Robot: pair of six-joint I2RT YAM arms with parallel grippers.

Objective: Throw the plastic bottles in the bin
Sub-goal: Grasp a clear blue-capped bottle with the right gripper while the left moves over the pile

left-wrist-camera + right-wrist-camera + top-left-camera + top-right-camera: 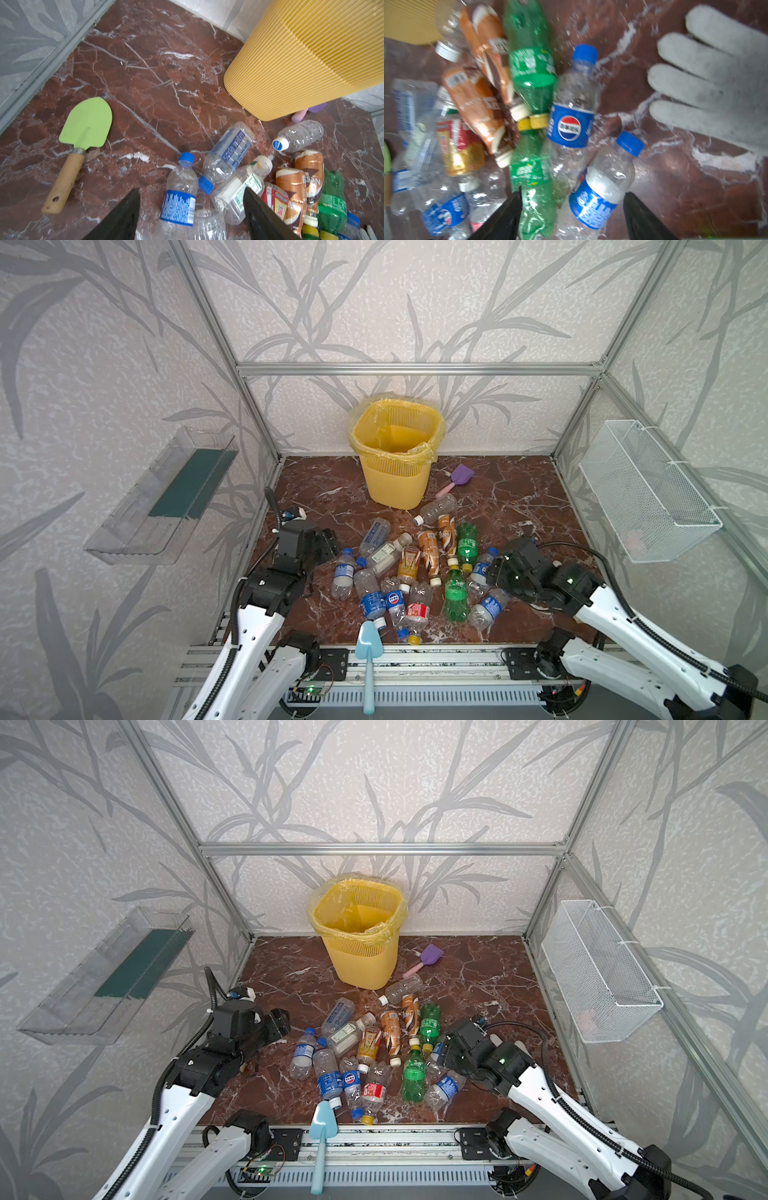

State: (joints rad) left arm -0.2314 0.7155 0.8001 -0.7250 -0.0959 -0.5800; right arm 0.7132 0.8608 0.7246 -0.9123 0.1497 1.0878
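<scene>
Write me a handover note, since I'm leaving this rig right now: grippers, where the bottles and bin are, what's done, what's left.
Left gripper: open, empty, at the left edge of the bottles.
Right gripper: open, empty, at the pile's right edge.
Bottles: all lying in one pile in front of the bin, which stands upright at the back.
Done: nothing; no bottle shows in the bin.
Left: every bottle. Leave the shovels and the glove where they are.
</scene>
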